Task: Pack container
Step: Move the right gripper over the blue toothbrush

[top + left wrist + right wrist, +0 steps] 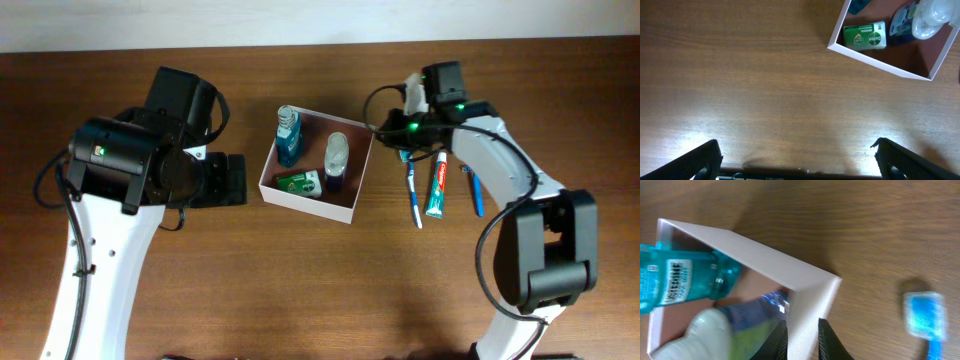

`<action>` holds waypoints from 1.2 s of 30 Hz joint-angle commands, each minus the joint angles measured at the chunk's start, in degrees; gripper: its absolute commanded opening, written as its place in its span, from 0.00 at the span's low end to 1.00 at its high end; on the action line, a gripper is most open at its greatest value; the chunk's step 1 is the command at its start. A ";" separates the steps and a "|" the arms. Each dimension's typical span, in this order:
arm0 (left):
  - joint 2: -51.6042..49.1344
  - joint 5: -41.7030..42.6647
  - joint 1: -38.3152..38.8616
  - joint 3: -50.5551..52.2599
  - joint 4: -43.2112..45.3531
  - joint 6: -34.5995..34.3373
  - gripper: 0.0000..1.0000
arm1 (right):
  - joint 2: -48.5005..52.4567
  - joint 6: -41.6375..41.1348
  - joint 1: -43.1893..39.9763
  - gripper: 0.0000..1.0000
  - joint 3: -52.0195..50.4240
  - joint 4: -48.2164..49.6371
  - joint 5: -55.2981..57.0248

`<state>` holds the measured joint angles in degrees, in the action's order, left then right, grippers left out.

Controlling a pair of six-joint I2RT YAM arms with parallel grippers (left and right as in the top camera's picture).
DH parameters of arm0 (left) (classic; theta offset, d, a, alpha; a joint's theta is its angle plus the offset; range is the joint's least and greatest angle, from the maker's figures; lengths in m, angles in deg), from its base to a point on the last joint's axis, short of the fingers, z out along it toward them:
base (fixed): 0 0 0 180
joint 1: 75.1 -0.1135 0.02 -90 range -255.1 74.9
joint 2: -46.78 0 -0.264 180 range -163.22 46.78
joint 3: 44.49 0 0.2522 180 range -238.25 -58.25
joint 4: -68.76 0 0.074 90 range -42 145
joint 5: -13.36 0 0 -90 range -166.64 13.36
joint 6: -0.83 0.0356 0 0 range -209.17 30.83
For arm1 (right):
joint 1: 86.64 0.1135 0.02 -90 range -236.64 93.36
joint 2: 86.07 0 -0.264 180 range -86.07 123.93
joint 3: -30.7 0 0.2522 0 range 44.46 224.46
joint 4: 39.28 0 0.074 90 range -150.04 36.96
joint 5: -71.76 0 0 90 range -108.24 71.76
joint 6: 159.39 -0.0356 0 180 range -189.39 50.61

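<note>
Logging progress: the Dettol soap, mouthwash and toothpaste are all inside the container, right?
No: the toothpaste lies on the table outside the container, as the overhead view shows. The Dettol soap and mouthwash are inside.

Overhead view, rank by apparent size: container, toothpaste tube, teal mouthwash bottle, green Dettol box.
1. container, by far the largest.
2-3. toothpaste tube and teal mouthwash bottle: similar length, and the bottle is wider but sits inside the box, so I won't rank them.
4. green Dettol box, the smallest.
</note>
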<state>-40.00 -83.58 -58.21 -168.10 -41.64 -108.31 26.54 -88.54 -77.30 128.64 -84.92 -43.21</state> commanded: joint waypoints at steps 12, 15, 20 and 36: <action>0.33 -0.42 -0.22 -0.68 -0.07 -0.57 1.00 | 3.52 -4.26 1.11 0.19 1.22 11.47 1.20; 0.33 -0.42 -0.22 -0.68 -0.07 -0.57 1.00 | 4.74 -4.26 1.16 0.19 1.22 13.49 0.94; 0.33 -0.42 -0.22 -0.68 -0.07 -0.57 1.00 | 7.74 -3.96 1.20 0.15 1.22 16.15 -3.78; 0.33 -0.42 -0.22 -0.68 -0.04 -0.57 1.00 | 4.09 -4.31 -7.91 0.04 7.65 -5.09 -4.92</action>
<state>-40.00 -83.58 -58.21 -168.10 -41.64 -108.31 32.69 -92.85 -84.55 135.37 -84.96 -49.27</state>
